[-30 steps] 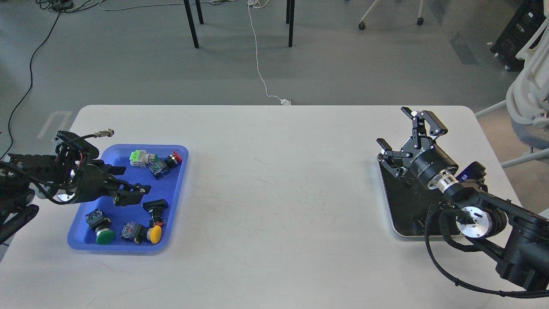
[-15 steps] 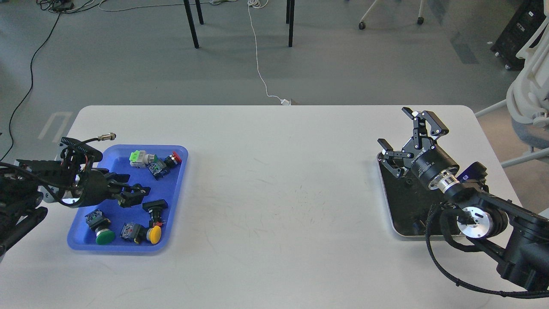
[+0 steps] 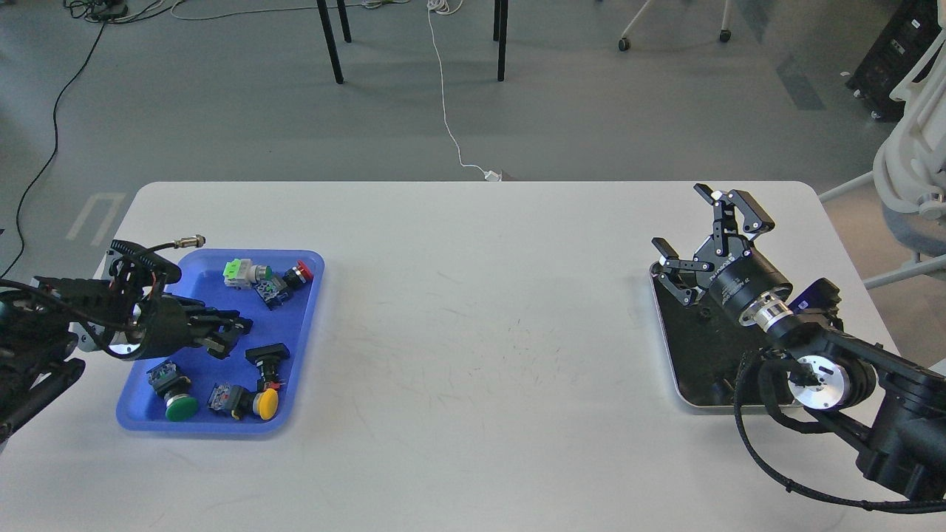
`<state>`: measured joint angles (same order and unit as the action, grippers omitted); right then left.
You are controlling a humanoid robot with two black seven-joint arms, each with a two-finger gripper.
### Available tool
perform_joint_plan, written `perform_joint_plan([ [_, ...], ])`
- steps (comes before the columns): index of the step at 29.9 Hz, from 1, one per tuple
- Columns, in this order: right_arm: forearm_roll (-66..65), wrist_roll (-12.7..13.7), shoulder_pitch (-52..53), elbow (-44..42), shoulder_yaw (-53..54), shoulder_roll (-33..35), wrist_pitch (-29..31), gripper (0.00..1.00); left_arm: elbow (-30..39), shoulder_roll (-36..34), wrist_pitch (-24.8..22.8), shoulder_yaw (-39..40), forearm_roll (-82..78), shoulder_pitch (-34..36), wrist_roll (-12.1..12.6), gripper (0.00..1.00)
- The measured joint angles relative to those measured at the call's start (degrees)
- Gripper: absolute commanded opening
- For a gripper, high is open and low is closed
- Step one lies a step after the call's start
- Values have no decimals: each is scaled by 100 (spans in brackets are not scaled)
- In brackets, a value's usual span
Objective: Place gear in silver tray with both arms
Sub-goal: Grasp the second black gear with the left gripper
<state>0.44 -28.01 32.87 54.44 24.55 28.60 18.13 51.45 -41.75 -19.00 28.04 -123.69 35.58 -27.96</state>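
Observation:
The silver tray (image 3: 689, 403) lies at the table's right, with a dark reflective floor. My right gripper (image 3: 680, 218) hovers over its far left corner, fingers spread wide open and empty. At the left a blue plastic tray (image 3: 295, 355) holds several push-button parts: a green-capped one (image 3: 179, 406), a yellow-capped one (image 3: 264, 403), a red one (image 3: 301, 272), and a black one (image 3: 266, 356). I cannot pick out a gear among them. My left gripper (image 3: 230, 332) reaches low over the blue tray's middle, fingers drawn together. I cannot see anything between them.
The white table (image 3: 473, 318) stretches between the two trays. Beyond its far edge are chair legs (image 3: 329, 41) and a white cable (image 3: 443, 96) on the floor. A white chair (image 3: 916, 170) stands at the right.
My left gripper has moved down and slightly right over the blue tray, and its fingers have closed from spread to nearly together. The right arm has barely moved.

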Motion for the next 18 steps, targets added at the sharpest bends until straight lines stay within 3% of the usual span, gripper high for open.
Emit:
perform_joint_plan([
  [3, 0, 0, 0, 16, 14, 71, -3, 97, 241, -246, -23, 7, 346, 120, 0, 15],
  [11, 0, 0, 94, 60, 44, 144, -1, 97, 1795, -1117, -67, 24, 1484, 577, -4, 15],
  [18, 0, 0, 811, 165, -64, 415, 10, 97, 2873, -959, -326, 9, 1405, 1065, -5, 15],
])
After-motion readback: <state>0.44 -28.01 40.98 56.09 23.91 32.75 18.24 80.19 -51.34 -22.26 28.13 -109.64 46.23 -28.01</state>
